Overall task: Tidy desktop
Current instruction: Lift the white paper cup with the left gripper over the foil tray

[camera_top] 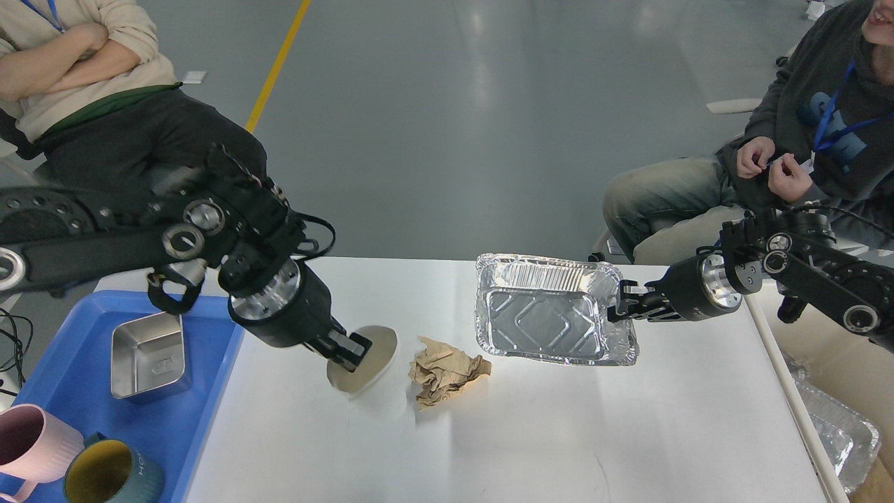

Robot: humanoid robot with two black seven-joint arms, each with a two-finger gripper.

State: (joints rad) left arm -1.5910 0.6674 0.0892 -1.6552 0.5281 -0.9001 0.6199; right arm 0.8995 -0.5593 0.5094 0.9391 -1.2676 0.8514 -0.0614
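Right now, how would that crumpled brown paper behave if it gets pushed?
The crumpled brown paper looks thin and loosely wadded, so probably very light and squashy. Resting free on the desktop, it would likely skid or tumble rather than resist.

Left arm point(209, 244) angled down, jaws clamped; right arm point(782, 269) angled down too — jaws gripping

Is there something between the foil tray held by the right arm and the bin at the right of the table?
Nothing visible stands between them. The foil tray hangs tilted from the right gripper, lifted above the desktop.
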